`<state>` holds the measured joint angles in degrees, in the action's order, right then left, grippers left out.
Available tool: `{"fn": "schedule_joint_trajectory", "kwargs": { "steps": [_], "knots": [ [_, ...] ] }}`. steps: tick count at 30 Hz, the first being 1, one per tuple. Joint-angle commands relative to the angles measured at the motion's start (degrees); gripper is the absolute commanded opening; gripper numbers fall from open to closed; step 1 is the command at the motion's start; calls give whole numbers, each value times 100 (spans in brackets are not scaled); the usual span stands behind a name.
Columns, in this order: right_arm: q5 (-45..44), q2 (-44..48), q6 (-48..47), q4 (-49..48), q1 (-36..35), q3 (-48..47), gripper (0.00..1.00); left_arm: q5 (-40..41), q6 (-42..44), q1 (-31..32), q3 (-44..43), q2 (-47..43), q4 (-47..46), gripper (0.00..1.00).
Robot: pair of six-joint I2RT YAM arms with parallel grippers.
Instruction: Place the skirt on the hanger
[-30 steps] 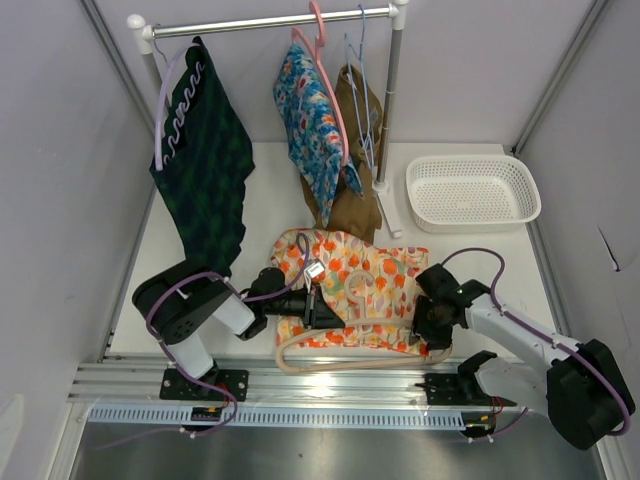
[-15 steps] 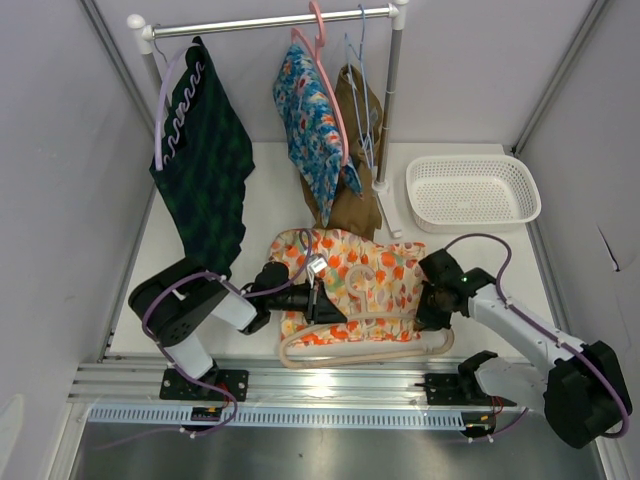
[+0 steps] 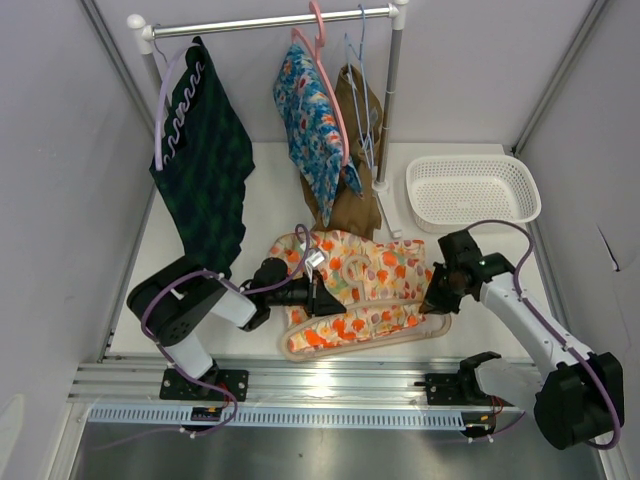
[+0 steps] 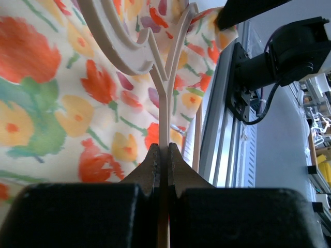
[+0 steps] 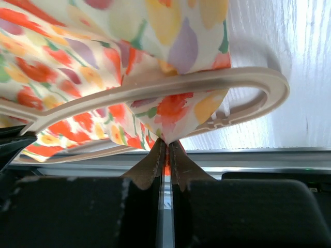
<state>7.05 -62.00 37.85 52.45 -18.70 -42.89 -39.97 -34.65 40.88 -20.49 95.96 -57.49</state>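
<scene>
The orange floral skirt (image 3: 365,272) lies on the table in front of the arms, with the beige hanger (image 3: 350,345) partly inside it. My left gripper (image 3: 320,297) is shut on the hanger's thin bar (image 4: 163,103) just left of the hook, over the skirt (image 4: 51,93). My right gripper (image 3: 436,300) is at the skirt's right edge. It is shut on a pinched corner of the skirt (image 5: 176,111), which passes under the hanger's upper bar. In the wrist views both pairs of fingers, left gripper (image 4: 163,148) and right gripper (image 5: 165,143), are pressed together.
A clothes rack (image 3: 270,20) at the back holds a dark green garment (image 3: 205,160), a blue floral garment (image 3: 312,125) on a pink hanger and a brown garment (image 3: 357,190). A white basket (image 3: 472,192) stands at the back right. A metal rail (image 3: 320,385) runs along the near edge.
My right gripper has shut on the skirt's right corner and moved up and away from the rail, pulling the cloth along. The hanger has tilted. The left gripper keeps its hold.
</scene>
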Motion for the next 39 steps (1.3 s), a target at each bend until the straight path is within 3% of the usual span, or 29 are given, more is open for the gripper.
{"fn": "schedule_joint_trajectory", "kwargs": {
  "steps": [1,24,32,36,39],
  "knots": [
    [121,74,-260,99,191,-474,3,173,371,-63,-130,37,80,0],
    [842,-216,-972,143,1982,-782,2,744,1259,-116,-333,-455,1302,0],
    [789,-120,-990,-14,1993,-308,4,1289,1567,-124,-508,-649,1820,0],
    [850,-102,-788,-94,1923,-237,14,1333,1558,-124,-552,-623,1786,0],
    [685,-50,-656,-156,1634,-202,36,1307,1541,-116,-552,-640,1759,0]
  ]
}}
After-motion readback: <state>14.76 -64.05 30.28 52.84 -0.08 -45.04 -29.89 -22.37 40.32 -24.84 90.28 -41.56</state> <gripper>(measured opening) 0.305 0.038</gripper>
